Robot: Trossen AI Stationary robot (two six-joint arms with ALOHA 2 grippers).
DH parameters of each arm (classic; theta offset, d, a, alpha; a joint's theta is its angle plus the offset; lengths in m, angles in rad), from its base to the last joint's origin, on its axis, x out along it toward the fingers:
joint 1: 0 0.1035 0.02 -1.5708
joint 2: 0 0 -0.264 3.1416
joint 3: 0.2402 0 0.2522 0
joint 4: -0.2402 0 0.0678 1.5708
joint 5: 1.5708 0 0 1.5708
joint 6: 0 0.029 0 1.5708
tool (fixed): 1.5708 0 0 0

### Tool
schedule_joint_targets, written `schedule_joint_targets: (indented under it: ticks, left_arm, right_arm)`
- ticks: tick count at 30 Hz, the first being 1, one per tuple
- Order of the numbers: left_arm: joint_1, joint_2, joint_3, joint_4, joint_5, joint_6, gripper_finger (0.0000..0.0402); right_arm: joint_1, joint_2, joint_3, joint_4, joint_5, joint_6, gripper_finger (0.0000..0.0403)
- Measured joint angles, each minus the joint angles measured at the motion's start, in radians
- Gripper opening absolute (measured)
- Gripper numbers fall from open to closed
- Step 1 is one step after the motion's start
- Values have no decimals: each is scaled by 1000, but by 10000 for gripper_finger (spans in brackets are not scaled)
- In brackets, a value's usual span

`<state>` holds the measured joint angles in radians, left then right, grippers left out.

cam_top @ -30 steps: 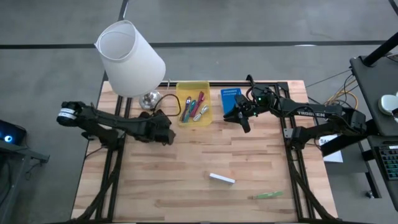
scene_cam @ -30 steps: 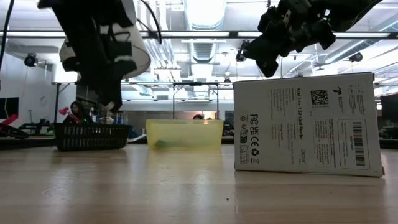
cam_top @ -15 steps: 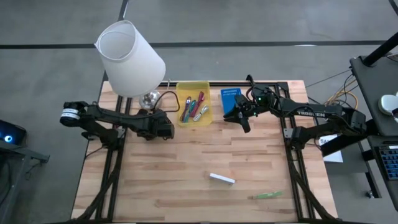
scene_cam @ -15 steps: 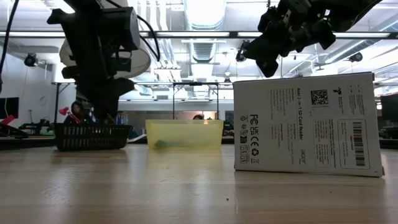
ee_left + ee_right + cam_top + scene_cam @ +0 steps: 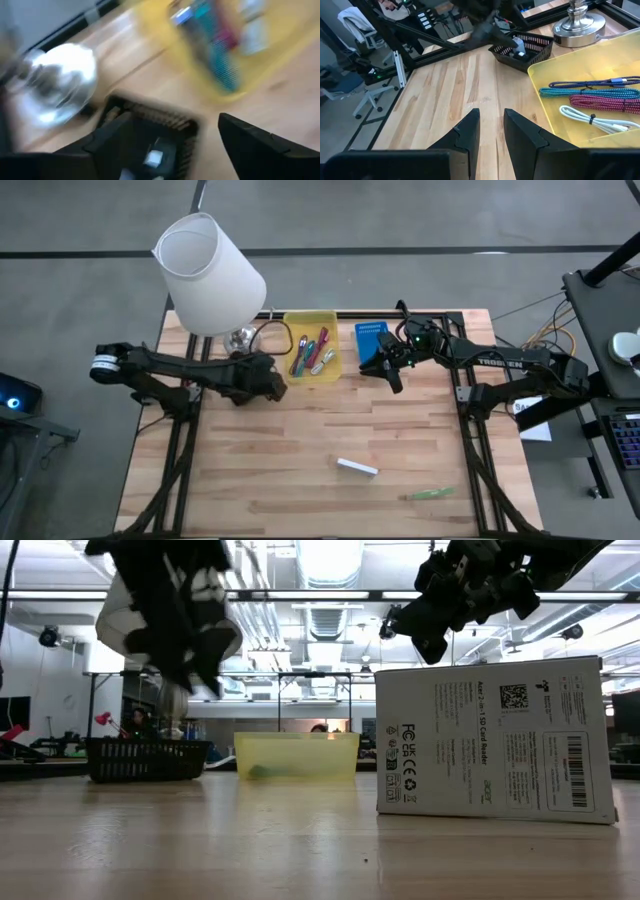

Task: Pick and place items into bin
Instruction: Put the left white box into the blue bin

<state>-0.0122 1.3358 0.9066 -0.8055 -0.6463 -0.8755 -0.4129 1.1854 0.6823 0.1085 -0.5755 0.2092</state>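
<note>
The yellow bin point(image 5: 311, 319) sits at the table's far middle and holds teal point(image 5: 590, 93), maroon point(image 5: 605, 103), purple and white cords. A white bar point(image 5: 357, 467) and a green strip point(image 5: 430, 493) lie on the near right of the table. My left gripper point(image 5: 272, 387) is open and empty. It hovers over a black mesh basket point(image 5: 522, 47) just left of the bin, and its wrist view is blurred point(image 5: 165, 145). My right gripper point(image 5: 390, 375) hangs in the air right of the bin, its fingers a narrow gap apart point(image 5: 491, 117), holding nothing.
A white-shaded lamp point(image 5: 208, 275) stands on its silver base point(image 5: 580, 22) at the far left, beside the basket. A blue box point(image 5: 370, 340) lies right of the bin, under my right arm. In the low view a printed white box point(image 5: 495, 740) stands close to the camera.
My left gripper has moved slightly toward the far edge. It shows as a blur now. My right arm has kept still, and nothing on the table has shifted.
</note>
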Motion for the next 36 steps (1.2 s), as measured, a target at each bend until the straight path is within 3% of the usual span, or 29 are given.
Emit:
schedule_joint_targets:
  ticks: [4, 8, 10, 13, 19, 24, 30, 34, 36]
  left_arm:
    - [-13, -67, 16, 259, 73, 213, 243]
    - [-14, -111, 14, 599, 264, 438, 201]
    - [-14, -126, 14, 744, 329, 506, 177]
    - [-14, -140, 13, 862, 349, 551, 137]
    - [-14, -177, 6, 870, 349, 568, 64]
    - [-14, -214, -5, 863, 359, 569, 28]
    - [-14, -314, -30, 867, 368, 575, 3]
    - [-14, -369, -55, 864, 368, 620, 0]
    - [-14, -385, -60, 865, 368, 649, 0]
  right_arm:
    - [0, 0, 0, 0, 0, -3, 77]
    - [0, 0, 0, 0, 0, -3, 77]
    - [0, 0, 0, 0, 0, -1, 77]
    - [0, 0, 0, -10, 0, 29, 77]
    - [13, -20, 0, -31, -3, 132, 78]
    - [99, -94, 0, -24, 30, 71, 88]
    - [282, -175, 41, -71, 203, 75, 96]
    - [432, -164, 113, -302, 441, 61, 116]
    - [498, -135, 154, -406, 512, 86, 134]
